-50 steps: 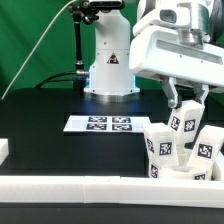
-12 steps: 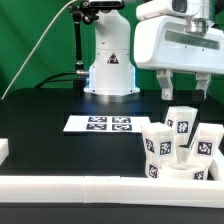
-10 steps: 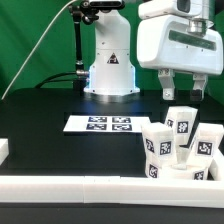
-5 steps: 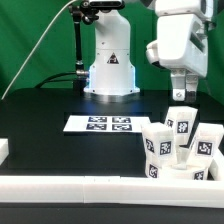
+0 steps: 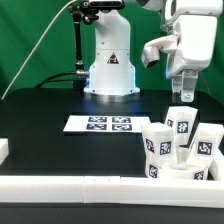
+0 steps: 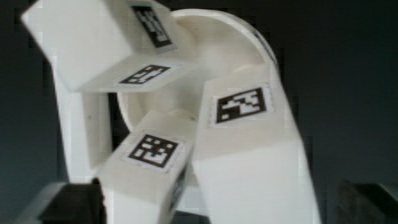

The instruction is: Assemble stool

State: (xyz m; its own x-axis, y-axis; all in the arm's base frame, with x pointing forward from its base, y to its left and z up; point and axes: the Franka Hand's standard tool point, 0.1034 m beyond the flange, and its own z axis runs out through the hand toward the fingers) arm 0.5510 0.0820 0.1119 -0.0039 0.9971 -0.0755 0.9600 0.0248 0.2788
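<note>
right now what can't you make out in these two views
- White plastic blocky stool legs: exterior view, the cluster runs off the right edge, so their count is unclear.
- Thick round white seat disc: wrist view, legs in front cover most of it.
- Claw: exterior view, too small to tell whether it is open or shut.

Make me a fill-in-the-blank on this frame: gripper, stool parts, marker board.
1. The gripper hangs ____ the cluster of stool legs, holding nothing.
2. The marker board lies flat on the ____ table.
3. Each stool leg carries a black-and-white square ____.
4. In the exterior view, the stool legs stand to the marker board's ____.

Missing words: above; black; tag; right
</note>
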